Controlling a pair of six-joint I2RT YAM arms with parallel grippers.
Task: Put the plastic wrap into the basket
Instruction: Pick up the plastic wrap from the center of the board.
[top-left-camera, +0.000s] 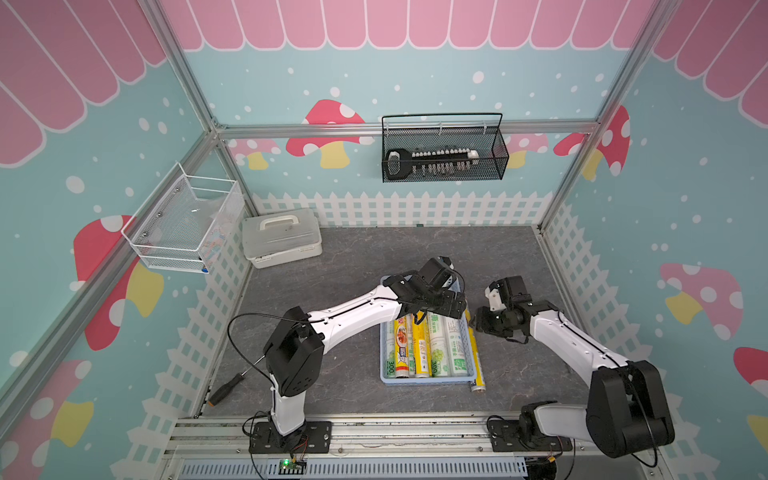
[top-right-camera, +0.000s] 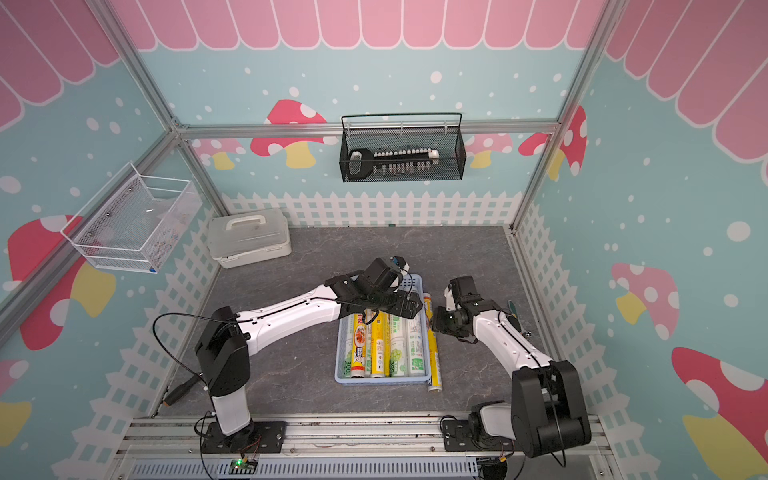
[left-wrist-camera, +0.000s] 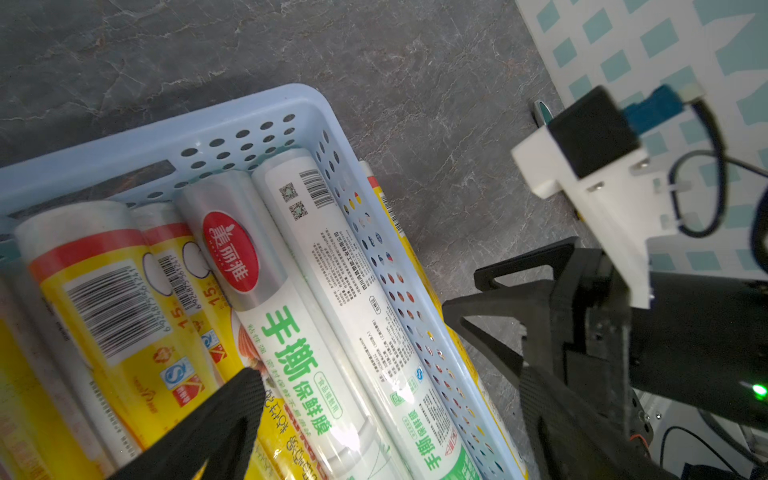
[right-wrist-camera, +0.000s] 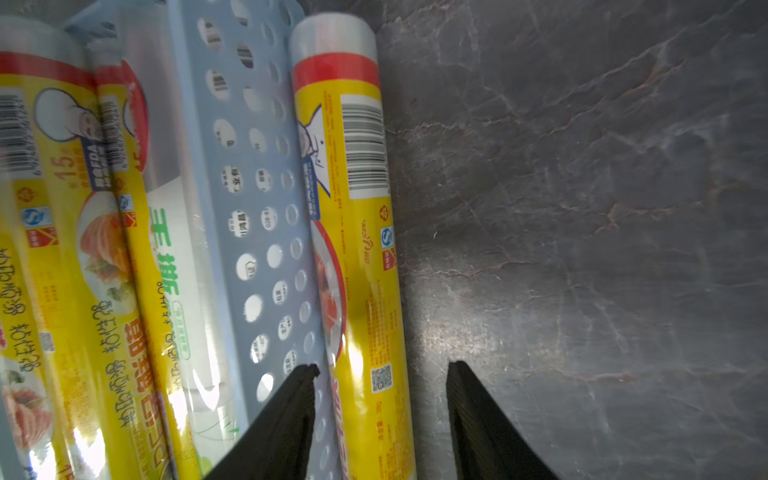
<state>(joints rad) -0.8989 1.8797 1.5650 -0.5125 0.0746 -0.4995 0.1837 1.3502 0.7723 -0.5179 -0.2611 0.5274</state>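
Left gripper (top-left-camera: 451, 308): spread wide, empty, over the basket (top-left-camera: 428, 379).
Right gripper (right-wrist-camera: 380, 368): jaws above the yellow plastic wrap roll (right-wrist-camera: 357, 249), gap showing, not clamped.
Roll: on the tabletop (right-wrist-camera: 582, 208), against the basket's outside wall.

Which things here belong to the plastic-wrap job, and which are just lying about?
Job: light blue basket; plastic wrap rolls inside it; yellow roll beside it, under right gripper.
Lying about: black wire basket; white wire basket; white lidded box; screwdriver.

Mushroom-patterned walls (top-left-camera: 415, 83) around a grey marbled floor (top-left-camera: 353, 249)
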